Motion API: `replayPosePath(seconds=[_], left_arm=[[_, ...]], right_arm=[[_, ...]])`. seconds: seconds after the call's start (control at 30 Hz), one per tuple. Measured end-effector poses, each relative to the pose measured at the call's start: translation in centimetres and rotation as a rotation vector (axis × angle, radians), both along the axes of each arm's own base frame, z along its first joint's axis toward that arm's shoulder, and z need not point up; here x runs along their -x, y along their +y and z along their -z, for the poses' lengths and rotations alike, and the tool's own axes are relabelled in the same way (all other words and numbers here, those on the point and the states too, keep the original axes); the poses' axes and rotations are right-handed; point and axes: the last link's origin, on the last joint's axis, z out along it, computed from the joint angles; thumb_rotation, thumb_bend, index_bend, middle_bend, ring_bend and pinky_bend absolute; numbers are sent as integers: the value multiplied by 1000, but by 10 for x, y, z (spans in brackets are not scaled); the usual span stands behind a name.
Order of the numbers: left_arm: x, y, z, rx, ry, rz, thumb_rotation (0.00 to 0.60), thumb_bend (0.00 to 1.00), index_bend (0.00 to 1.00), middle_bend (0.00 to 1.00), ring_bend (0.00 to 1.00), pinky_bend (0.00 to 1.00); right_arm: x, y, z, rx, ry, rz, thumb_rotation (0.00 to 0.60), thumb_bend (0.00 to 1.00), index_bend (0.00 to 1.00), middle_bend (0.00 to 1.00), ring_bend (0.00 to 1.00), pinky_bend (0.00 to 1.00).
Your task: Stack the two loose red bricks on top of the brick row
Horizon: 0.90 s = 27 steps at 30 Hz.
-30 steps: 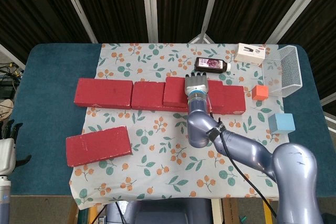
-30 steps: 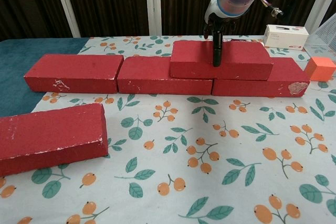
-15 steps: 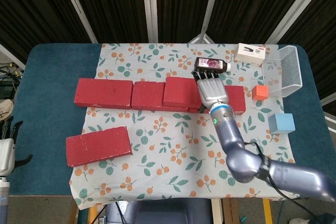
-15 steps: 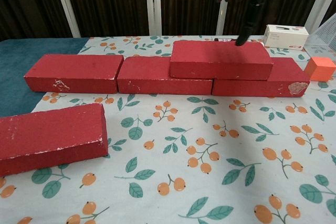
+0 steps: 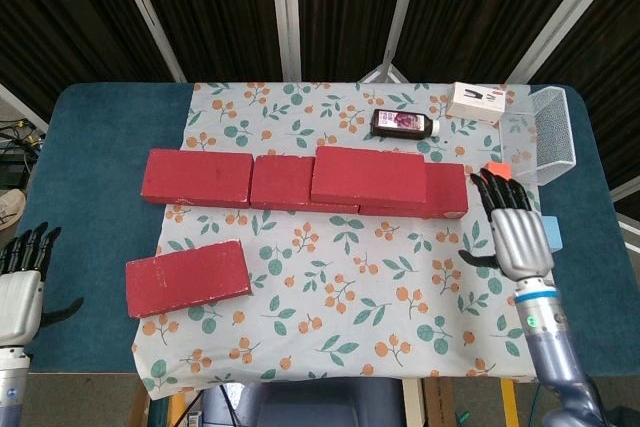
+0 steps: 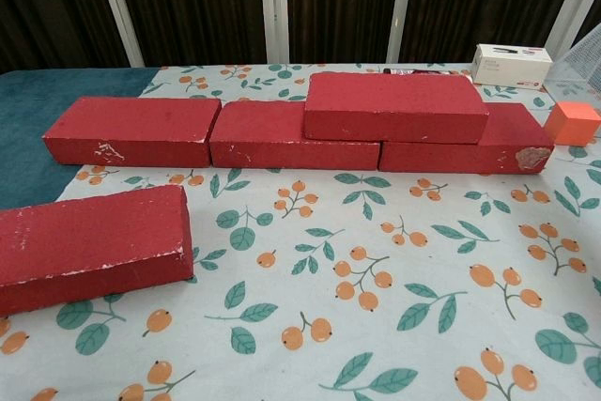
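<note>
- Stacked brick (image 5: 368, 174): lies flat on top of the brick row (image 5: 300, 182), bridging the joint between the middle and right-hand bricks. Nothing touches it. One of the two loose bricks is judged placed.
- Loose brick (image 5: 187, 278): lies flat on the patterned cloth (image 5: 340, 297) at about 8 o'clock from the row and well apart from it, slightly skewed. It is not yet stacked, so the task is judged half done.
- Right robot hand (image 5: 510, 227): empty, fingers spread and pointing up the tabletop (image 5: 100, 117), at about 4 o'clock from the stacked brick, near the right edge of the cloth.
- Change, right side: one second ago this robot hand rested on the top face of the stacked brick; half a second ago its fingers had lifted to the brick's far right corner; it has now drawn clear. The brick kept its position, so the release is judged clean.
- Left robot hand (image 5: 20, 287): empty, fingers extended, at the tabletop's 8 o'clock corner, just beyond the loose brick. It sits a little further right in the head view than before. It is judged the nearer one for the remaining pickup.
- Surroundings: dark bottle (image 5: 404, 124) and white box (image 5: 478, 102) at 12 to 1 o'clock behind the row; wire basket (image 5: 545, 137) at 2 o'clock; orange cube (image 5: 497, 168) and blue cube (image 5: 550, 234) beside the right robot hand. None has moved.
</note>
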Motion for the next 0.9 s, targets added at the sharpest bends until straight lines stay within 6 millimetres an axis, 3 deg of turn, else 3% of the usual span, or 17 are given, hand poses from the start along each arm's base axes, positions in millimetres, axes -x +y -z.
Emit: replayPosePath(seconds=[0.17,0.33,0.63,0.9], left_arm=[[-6,-6,4,31,-73,4,600,3,0,0,0,29],[-11,-3,8,91,-93,-36,600,0,0,0,0,29],[-36,18,-2,232,-83,-94,600,0,0,0,0,29],[-57,43,4,361,-119,-119,600,0,0,0,0,29]], right_arm=[[48,56,-6,17,-13,57,600,105,7,9,0,0],[64,79,-3,23,-60,98,600,105,7,9,0,0],[89,93,10,4,-81,151,600,104,7,9,0,0],[93,95,8,2,-101,149,600,104,7,9,0,0]])
